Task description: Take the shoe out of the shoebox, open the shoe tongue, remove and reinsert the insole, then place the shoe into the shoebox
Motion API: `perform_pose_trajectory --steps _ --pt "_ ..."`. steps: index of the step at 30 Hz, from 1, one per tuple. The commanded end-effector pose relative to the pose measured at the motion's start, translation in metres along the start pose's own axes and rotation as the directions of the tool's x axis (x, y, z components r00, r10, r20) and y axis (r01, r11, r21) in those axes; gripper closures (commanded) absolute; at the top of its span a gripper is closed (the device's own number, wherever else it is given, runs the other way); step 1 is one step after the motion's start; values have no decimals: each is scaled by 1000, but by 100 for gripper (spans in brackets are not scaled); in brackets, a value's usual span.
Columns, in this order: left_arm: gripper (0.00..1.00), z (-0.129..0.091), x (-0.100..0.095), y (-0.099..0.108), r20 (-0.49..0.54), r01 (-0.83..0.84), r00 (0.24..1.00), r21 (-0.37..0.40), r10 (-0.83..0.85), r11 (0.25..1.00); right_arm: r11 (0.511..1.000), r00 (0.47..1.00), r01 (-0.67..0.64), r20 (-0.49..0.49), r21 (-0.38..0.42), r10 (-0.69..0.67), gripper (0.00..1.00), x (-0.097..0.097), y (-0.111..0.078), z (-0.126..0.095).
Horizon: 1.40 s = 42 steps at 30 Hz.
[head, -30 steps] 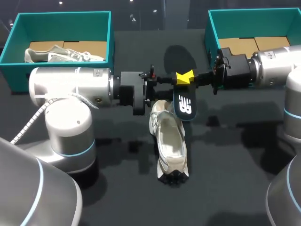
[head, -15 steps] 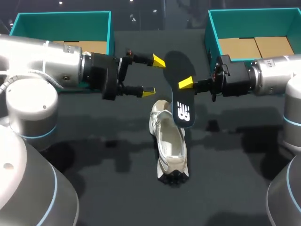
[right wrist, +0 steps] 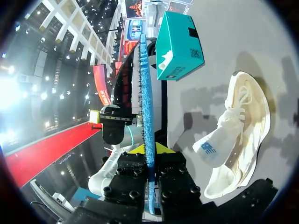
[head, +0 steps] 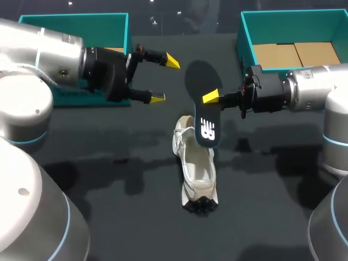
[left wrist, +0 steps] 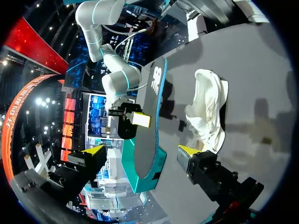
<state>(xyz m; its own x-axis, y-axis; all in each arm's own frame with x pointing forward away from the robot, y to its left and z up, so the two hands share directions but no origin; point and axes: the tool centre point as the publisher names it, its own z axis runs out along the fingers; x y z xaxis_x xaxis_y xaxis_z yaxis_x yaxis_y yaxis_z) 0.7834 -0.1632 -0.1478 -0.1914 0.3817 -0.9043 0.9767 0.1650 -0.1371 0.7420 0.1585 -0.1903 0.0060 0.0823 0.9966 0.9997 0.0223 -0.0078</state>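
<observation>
table (head: 272,217), dark and matte, lies under both arms. two teal shoeboxes stand along its far edge. the left shoebox (head: 73,20) is behind the left arm and largely hidden by it. the right shoebox (head: 293,19) is behind the right arm, open, with brown cardboard showing on its floor.

shoe (head: 197,166), off-white, lies on the table between the arms with its opening up. it is below the right hand and nearer the robot, touching neither hand. in the right wrist view its tongue is pulled up and out.

insole (head: 202,103), dark with a white print near its lower end, hangs in the air in the right hand (head: 212,98). that hand is clamped on the insole's edge about halfway along. in the right wrist view the insole stands edge-on between the two fingers. its broad end rises past the hand toward the far side of the table, and its printed end hangs just over the far end of the shoe.

left hand (head: 165,79) hovers beside the insole, in front of the left shoebox. its fingers are spread wide with nothing touching them. in its own wrist view the insole stands ahead of the gap, with the shoe further ahead and to one side.
</observation>
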Motion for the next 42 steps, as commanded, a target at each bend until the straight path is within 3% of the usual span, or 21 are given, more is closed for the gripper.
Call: perform_pose_trajectory --steps 1,16,21,22,24,31,36,42 --pt "0 -12 -19 24 -402 43 914 -41 -56 998 1000 1000 1 -20 -16 -2 100 -7 -3 14" --pt "0 -12 -19 24 -402 43 914 -41 -56 998 1000 999 0 -35 -17 0 100 -11 -5 20" --pt "0 8 -41 35 -588 78 801 -74 -107 994 1000 999 0 -35 -17 0 100 -11 -5 20" --pt "0 7 -44 35 -583 59 808 -66 -87 996 1000 999 0 -35 -17 0 100 -11 -5 20" --pt "0 11 -50 37 -668 40 737 -103 -99 994 1000 999 0 -35 -17 0 100 -11 -5 20" --pt "0 24 -67 40 -849 11 526 -61 -57 998 1000 999 0 -35 -17 0 100 -11 -5 20" --pt "0 36 -72 41 -925 -29 380 -40 -26 999 1000 999 0 -35 -17 0 100 -11 -5 20" --pt "0 39 -79 34 -964 -102 263 15 42 995 1000 999 0 -35 -17 0 100 -11 -5 20"
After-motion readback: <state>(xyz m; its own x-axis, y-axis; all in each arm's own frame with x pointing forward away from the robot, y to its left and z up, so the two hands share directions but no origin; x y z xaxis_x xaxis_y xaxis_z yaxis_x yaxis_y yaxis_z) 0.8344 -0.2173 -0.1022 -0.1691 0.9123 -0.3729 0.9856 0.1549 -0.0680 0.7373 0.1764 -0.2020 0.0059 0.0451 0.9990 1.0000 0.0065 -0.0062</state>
